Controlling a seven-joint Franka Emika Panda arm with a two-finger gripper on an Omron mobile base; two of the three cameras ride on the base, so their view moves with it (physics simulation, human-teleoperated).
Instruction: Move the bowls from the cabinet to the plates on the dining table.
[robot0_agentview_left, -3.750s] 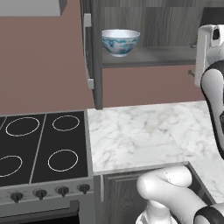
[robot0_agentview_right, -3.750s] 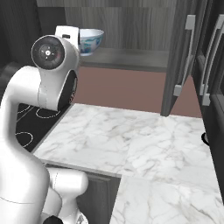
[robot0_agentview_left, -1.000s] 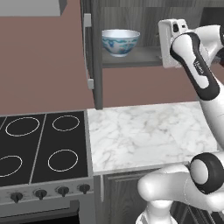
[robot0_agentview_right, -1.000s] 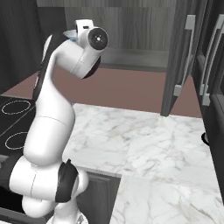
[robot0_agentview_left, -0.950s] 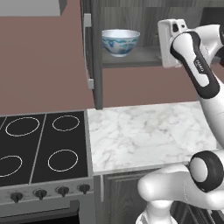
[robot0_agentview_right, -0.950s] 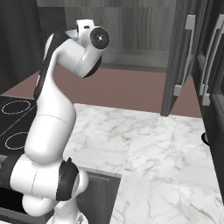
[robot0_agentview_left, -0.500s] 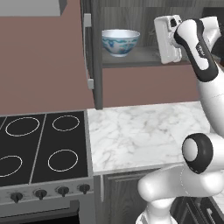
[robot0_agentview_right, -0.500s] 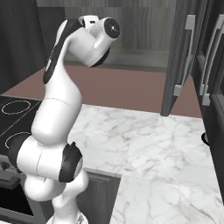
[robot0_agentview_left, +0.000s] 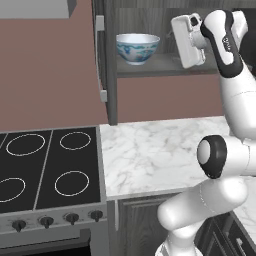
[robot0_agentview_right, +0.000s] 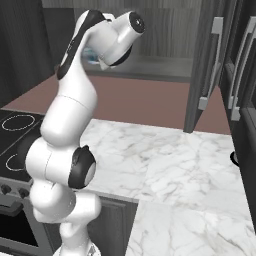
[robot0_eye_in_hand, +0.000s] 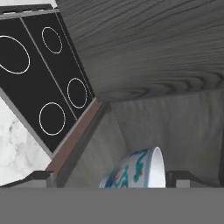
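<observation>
Jaws spread wide at the patterned bowl on the cabinet shelf

Stove and marble tabletop lie nearest the base, the black hob with its four white rings to the left and the veined slab just beside it on the right. From the lower part of both base views the white arm rises over the tabletop and bends up to shelf height.

Above, the dark wood-grain cabinet stands with its door swung out, and a second open door with a silver bar handle hangs to the right in the right base view. The gripper is held level with the open shelf, pointing left toward the bowl.

On that shelf sits the white bowl with the blue-green pattern, upright, white inside. In the hand view the same bowl appears rolled onto its side by the camera's tilt, lying between the two dark finger tips, which rise near the opposite lower corners. The jaws are released and spread wide, wider than the part of the bowl that shows. They grasp nothing, and whether either tip touches the bowl cannot be told. Behind the bowl runs the grey back wall of the cabinet.
</observation>
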